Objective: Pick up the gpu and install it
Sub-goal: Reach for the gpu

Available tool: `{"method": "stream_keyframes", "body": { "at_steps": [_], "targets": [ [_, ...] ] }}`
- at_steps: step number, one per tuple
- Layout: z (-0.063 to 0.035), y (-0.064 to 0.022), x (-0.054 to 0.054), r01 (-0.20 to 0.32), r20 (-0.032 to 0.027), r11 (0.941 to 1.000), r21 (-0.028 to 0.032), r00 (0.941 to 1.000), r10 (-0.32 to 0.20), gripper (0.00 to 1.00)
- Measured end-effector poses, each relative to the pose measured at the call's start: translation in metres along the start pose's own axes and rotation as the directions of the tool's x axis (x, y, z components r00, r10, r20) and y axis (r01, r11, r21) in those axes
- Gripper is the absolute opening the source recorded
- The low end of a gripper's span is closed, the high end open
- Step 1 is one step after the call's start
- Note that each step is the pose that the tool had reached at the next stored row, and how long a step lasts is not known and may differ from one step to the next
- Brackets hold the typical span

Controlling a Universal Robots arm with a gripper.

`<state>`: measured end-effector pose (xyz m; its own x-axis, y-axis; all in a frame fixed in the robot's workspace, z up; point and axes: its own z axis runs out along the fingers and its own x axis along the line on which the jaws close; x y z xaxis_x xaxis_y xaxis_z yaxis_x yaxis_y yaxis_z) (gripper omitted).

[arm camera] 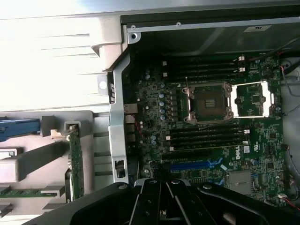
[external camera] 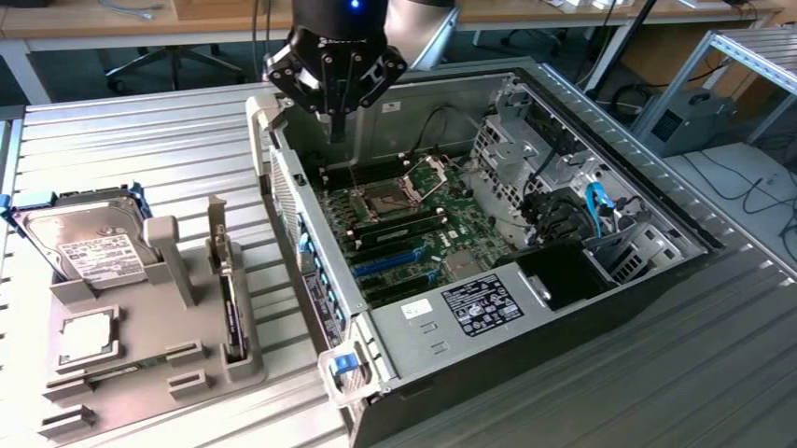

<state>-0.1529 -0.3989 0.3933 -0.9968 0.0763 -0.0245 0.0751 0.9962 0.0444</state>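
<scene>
Hangs over the open black computer case [external camera: 561, 364], slim black fingers [external camera: 336, 126] pressed together, pinching nothing. Well apart from the thin dark silver-bracketed gpu card [external camera: 230, 299], upright on edge in the grey moulded holder [external camera: 137, 364] on the ribbed tabletop [external camera: 137, 140].

The computer case [external camera: 536, 373] lies open upward on the desk [external camera: 137, 140]; above the motherboard [external camera: 424, 229] the room is free. The case walls, the drive cage [external camera: 536, 149] with cables [external camera: 595, 205] and the power supply [external camera: 486, 308] narrow it. The gpu [external camera: 231, 313], on edge in the holder [external camera: 149, 373], is free above.
</scene>
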Motion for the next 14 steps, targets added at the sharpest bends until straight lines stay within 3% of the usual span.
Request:
{"method": "stream_keyframes", "body": {
  "at_steps": [14],
  "targets": [
    [-0.0001,-0.0002,0.0027,0.000,0.0000,1.0000,0.0000,1.0000,0.000,0.12]
  ]
}}
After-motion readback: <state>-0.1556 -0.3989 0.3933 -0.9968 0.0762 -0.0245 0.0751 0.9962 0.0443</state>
